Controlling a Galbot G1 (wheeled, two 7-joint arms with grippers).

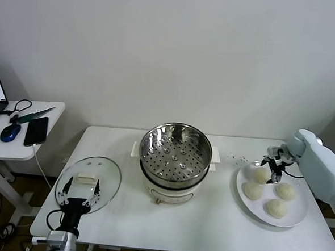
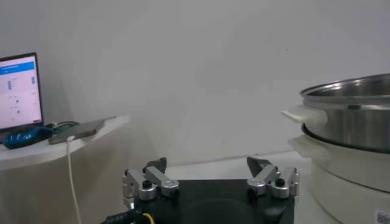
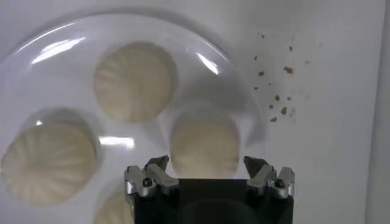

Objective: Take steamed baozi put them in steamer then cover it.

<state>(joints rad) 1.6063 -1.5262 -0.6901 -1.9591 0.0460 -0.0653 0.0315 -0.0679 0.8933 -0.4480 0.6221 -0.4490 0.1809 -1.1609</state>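
Observation:
Four cream-white steamed baozi lie on a white plate at the right of the table. My right gripper is open and hovers just above the nearest-back baozi; in the right wrist view that baozi lies between the spread jaws of the right gripper. The other baozi lie beside it. The steamer, a shiny pot with a perforated floor on a cream base, stands empty at the table's middle. My left gripper is open and idle over the glass lid.
The flat glass lid lies on the table at the front left. A side table at the far left holds a phone, a mouse and a laptop. Dark crumbs dot the table between the steamer and the plate. The steamer shows close in the left wrist view.

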